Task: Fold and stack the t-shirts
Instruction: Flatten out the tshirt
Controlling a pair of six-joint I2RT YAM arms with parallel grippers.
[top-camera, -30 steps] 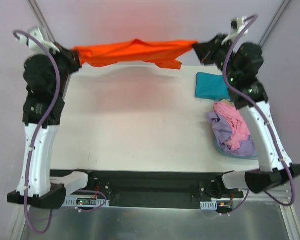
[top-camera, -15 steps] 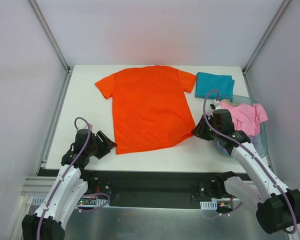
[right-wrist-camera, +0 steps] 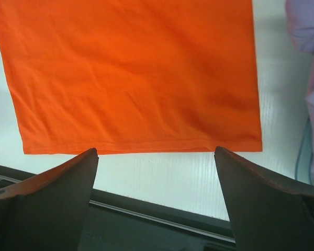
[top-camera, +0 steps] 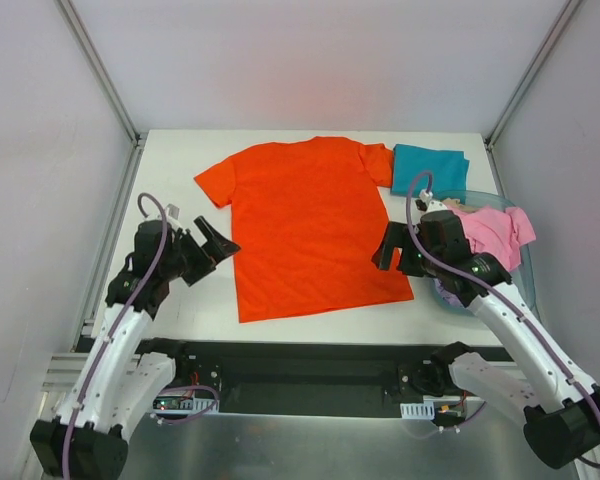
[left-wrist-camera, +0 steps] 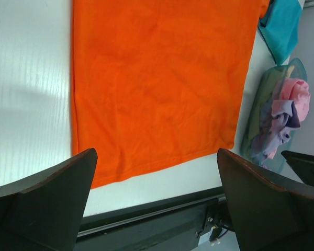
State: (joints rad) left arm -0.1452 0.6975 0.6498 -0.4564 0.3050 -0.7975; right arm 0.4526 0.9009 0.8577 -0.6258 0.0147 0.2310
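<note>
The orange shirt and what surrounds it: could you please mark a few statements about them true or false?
1. The orange shirt lies spread flat on the table. True.
2. The left gripper is shut on it. False: it is open, holding nothing.
3. The teal shirt lies folded by the far right corner. True.
4. The pink shirt lies flat on the table. False: it is bunched in the tub.

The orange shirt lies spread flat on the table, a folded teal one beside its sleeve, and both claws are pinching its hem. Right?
Not the pinching: the left gripper and right gripper stand open, holding nothing, as both wrist views show. The orange t-shirt does lie flat on the table, the folded teal t-shirt beside its sleeve.
</note>
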